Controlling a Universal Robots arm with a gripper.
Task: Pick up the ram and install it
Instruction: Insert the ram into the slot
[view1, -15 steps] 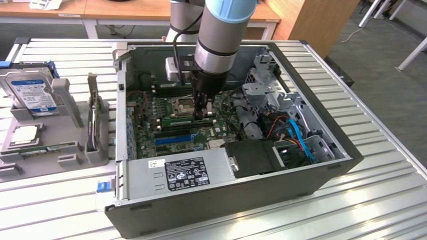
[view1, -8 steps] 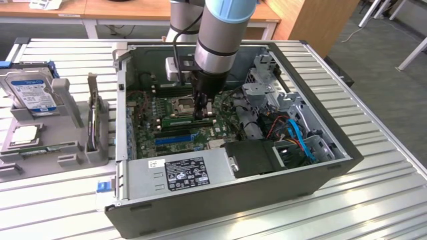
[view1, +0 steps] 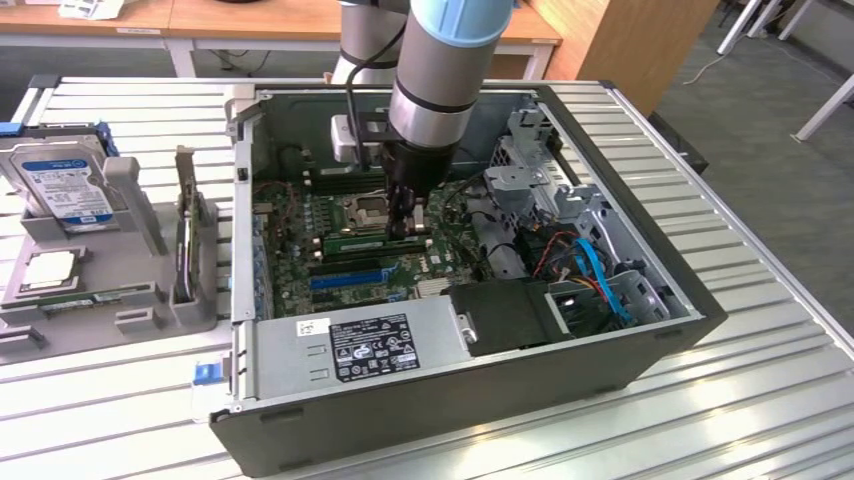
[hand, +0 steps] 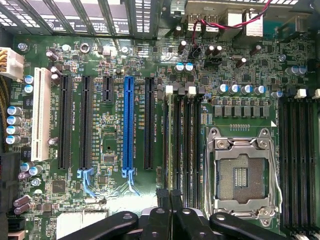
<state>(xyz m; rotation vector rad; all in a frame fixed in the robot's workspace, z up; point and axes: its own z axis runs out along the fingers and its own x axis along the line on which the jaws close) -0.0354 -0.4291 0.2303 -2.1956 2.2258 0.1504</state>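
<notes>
A ram (view1: 358, 241), a thin green stick, stands on edge in a black slot of the motherboard (view1: 287, 215) inside the open computer case. In the wrist view it runs edge-on (hand: 170, 140) along the slot beside the blue slot's neighbours. My gripper (view1: 408, 228) reaches down into the case at the end of this stick nearest the exterior view's right. Its black fingers are shut together (hand: 169, 196) right over the slot's end. Whether they press on the stick cannot be told.
The empty processor socket (hand: 241, 175) lies beside the slots. Drive cages and blue cables (view1: 601, 275) fill the case's right, the power supply (view1: 374, 345) its front. Left of the case, a grey holder (view1: 134, 200) carries a hard drive (view1: 60, 185) and more green sticks (view1: 187, 235).
</notes>
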